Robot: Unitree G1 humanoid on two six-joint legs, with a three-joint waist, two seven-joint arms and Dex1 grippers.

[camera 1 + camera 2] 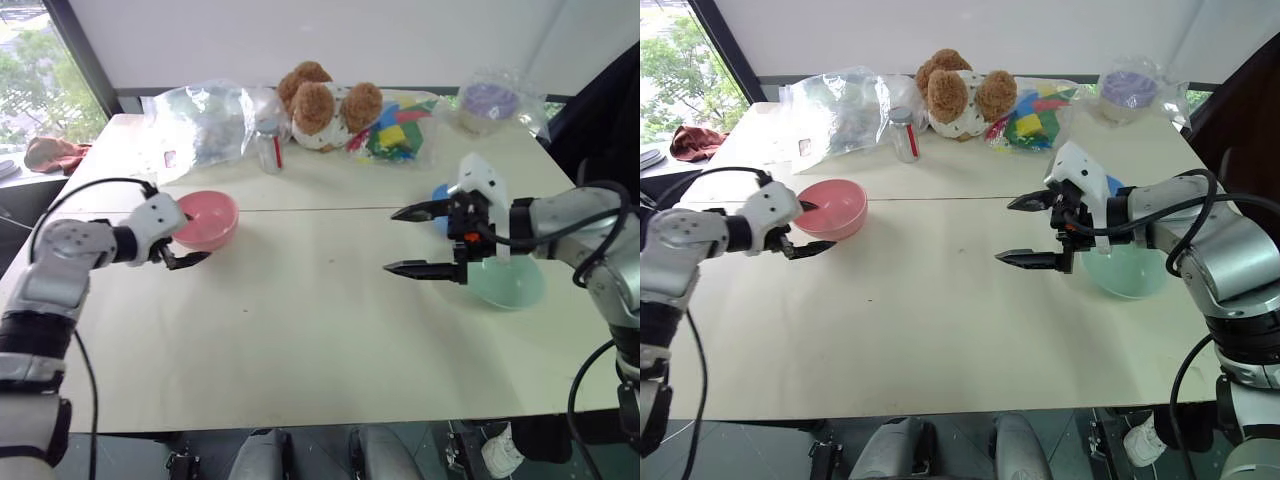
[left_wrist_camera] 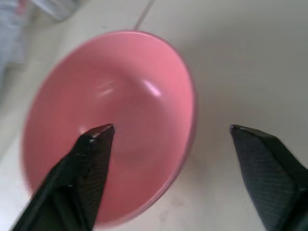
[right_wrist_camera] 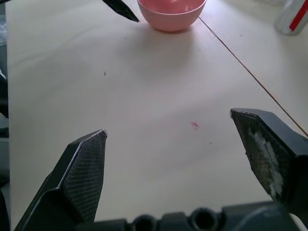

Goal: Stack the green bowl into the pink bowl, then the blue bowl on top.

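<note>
The cream table (image 1: 300, 330) carries everything, and places here are given from the pink bowl (image 1: 208, 218). That bowl sits mouth up near the table's left edge, just on the robot's side of the seam across the tabletop; being round, it has no long axis. The left gripper (image 1: 188, 240) straddles the bowl's near rim, fingers apart, one finger (image 2: 91, 159) inside the bowl and the other outside over the table; not clamped. Well to the right of the pink bowl, the green bowl (image 1: 510, 283) stands mouth up, and the blue bowl (image 1: 440, 196) lies just behind it, mostly hidden by the right gripper (image 1: 408, 240). That gripper hangs above the table with its fingers spread wide and empty, pointing toward the pink bowl. Behind the pink bowl, along the far edge, lie a clear plastic bag (image 1: 205, 120), a brown teddy bear (image 1: 325, 103) and a bag of coloured blocks (image 1: 400, 127).
</note>
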